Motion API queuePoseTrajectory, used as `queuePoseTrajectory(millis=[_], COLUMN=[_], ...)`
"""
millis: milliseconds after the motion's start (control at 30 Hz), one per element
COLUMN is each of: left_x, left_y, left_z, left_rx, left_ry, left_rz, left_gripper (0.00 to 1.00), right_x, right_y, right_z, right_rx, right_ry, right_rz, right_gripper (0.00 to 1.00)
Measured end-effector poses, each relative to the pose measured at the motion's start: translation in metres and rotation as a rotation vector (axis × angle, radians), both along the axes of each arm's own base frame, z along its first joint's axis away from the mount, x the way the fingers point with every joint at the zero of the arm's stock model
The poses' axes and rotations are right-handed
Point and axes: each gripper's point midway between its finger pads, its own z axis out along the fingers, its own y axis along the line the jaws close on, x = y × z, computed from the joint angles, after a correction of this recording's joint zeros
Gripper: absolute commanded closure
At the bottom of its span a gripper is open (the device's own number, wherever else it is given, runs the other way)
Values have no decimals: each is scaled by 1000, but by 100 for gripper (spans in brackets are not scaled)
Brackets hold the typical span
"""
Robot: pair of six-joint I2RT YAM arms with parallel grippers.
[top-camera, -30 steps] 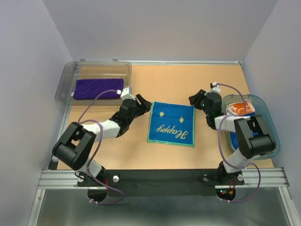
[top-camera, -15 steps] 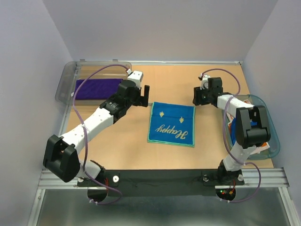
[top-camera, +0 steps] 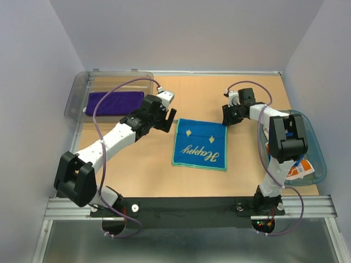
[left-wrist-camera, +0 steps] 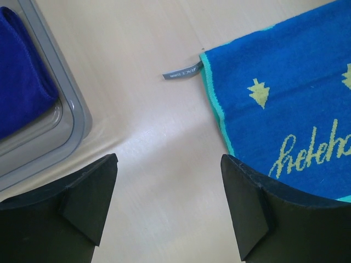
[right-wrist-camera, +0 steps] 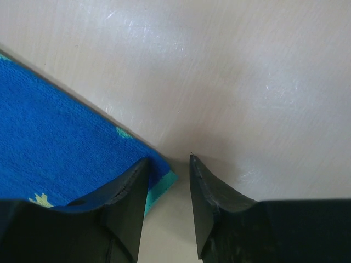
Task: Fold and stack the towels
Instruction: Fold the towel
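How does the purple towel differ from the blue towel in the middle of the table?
The purple towel lies inside the grey bin; the blue towel lies on the table. The purple towel looks folded into a thick strip; the blue towel is spread flat. The purple towel is plain; the blue towel has a teal border and yellow writing. Both are rectangular cloths.

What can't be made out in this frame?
1. Top view: the right arm covers most of the teal basket; only a scrap of white-and-orange towel shows.
2. Right wrist view: the corner of the blue towel shows between the right gripper's fingers, but contact is unclear.
3. Left wrist view: the print on the towel's tag is too small.
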Motion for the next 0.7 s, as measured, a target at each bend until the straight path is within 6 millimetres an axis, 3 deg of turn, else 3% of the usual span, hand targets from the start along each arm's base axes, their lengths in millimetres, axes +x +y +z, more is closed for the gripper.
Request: queuePoseTrajectory(millis=[267,567,700], left_x=[17,61,80], left_y=[-16,-58,-73], left_z=[-14,-47,-59], left_rx=[19,47,61], left_ry=[23,76,90], left_rz=[-41,-139,-187], left_gripper=[14,16,19], right_x=[0,-3,-6], right_y=[-1,-3,-4], right_z=[-2,-4,-5], right_rx=[-18,-47,-59], right_ry=[8,30,42], right_rz=[35,79,103], right_gripper=[59,65,83])
